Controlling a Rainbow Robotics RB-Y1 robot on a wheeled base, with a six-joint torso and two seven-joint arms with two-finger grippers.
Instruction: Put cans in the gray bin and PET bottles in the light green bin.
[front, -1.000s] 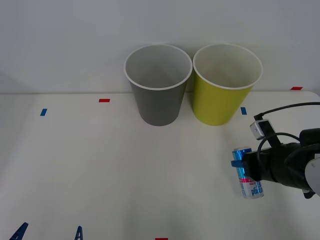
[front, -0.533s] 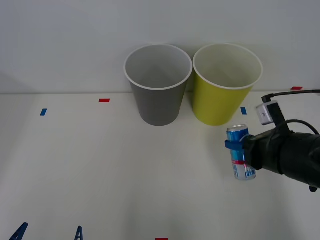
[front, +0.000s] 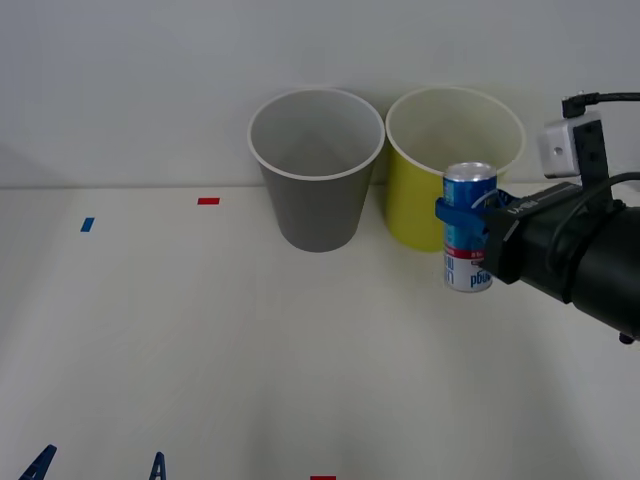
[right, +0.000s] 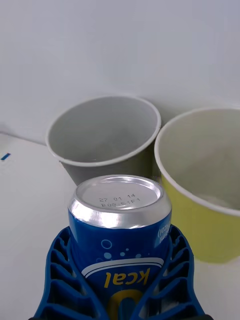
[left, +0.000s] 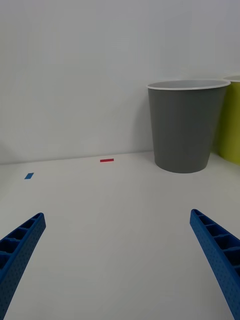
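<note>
Left gripper (left: 120, 260) is hovering above the near-left corner of the bench, fingers (front: 38, 464) spread wide, holding nothing, touching nothing. From its wrist view the two blue ribbed fingers are framing bare tabletop.

Bench (front: 200, 340) is showing a plain white top. Blue tape mark (front: 87, 224) is lying toward the far-left edge, red tape mark (front: 208, 201) just right of it along the back edge, another red mark (front: 322, 478) at the near edge, mid-width.

Gray bin (front: 317, 170) is standing upright at the back edge near centre, white rim, pale inside. Light green bin (front: 450, 165) is standing just right of it, same shape, rims nearly touching.

Right gripper (front: 466, 222) is reaching in from the right edge, fingers (right: 60, 280) clamping the can (front: 468, 226) around its middle. Can is upright and off the bench, blue top half, white lower half, lettering reading upside down. In the front view it is overlapping the front wall of the light green bin, its top overlapping that bin's front rim. In the right wrist view the silver can top is sitting in front of the gap between the two bins.

Black arm body and a small white box with cable are trailing off to the right. Behind the bench a plain pale wall is running full width.
</note>
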